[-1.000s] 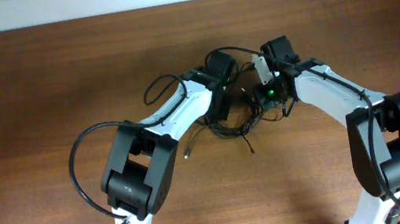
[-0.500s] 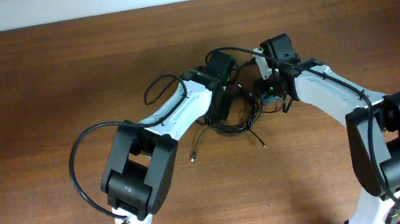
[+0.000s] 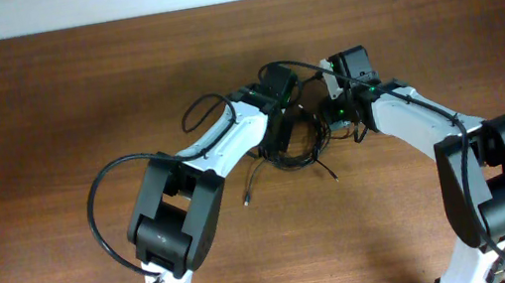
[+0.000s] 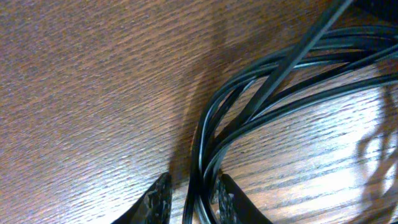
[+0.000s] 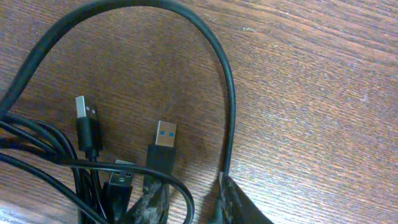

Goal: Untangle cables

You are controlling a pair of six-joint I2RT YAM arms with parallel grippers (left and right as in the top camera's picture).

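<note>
The cables are a tangle of thin black cords at the table's middle, between my two grippers. A loose plug end trails out toward the front left and another toward the front right. My left gripper is part open round a bundle of cords, which lies against its right finger. My right gripper is part open over the tangle. A thicker arching cord runs down along its right finger, and a thin loop crosses between the fingers. Three USB plugs lie just ahead.
Brown wooden table with a white wall strip along the back. The arms' own thick black cables loop beside the left arm and above the wrists. Both arms reach in from the front edge.
My right gripper's jaws have narrowed and it has crept slightly toward the back. The tangle has shifted a little, and both loose plug ends have swung to the right.
</note>
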